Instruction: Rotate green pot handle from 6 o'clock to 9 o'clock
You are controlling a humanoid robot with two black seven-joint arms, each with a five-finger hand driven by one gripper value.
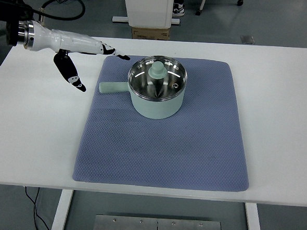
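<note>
Spread wide and holding nothing, my left hand [86, 59] hangs over the bare white table [33, 128] just off the mat's far-left corner. One long finger [113, 52] reaches out flat toward the pot, its dark tip just over the edge of the mat, while the thumb [70, 73] angles down and away toward me, so there is a broad gap between them. Neither touches the pot or its handle; the thumb tip sits near the handle's end but clearly apart from it. The hand's shell is glossy white with black tips, joined to a metal wrist ring and black cabling at the upper-left corner of my view.

On the far half of the mat stands the green pot [157, 102], a pale mint, round, straight-walled saucepan. Its handle [112, 87] is a short, flat, rounded bar of the same mint colour, and it points straight left across the mat, at nine o'clock from where I look. The lid [158, 78] is on: clear glass with a shiny steel rim and a mint knob in the middle, catching bright reflections.

Under it lies the mat [162, 147], a blue-grey rectangle with rounded corners and a fine dimpled weave. I see the table as smooth and matte.
</note>
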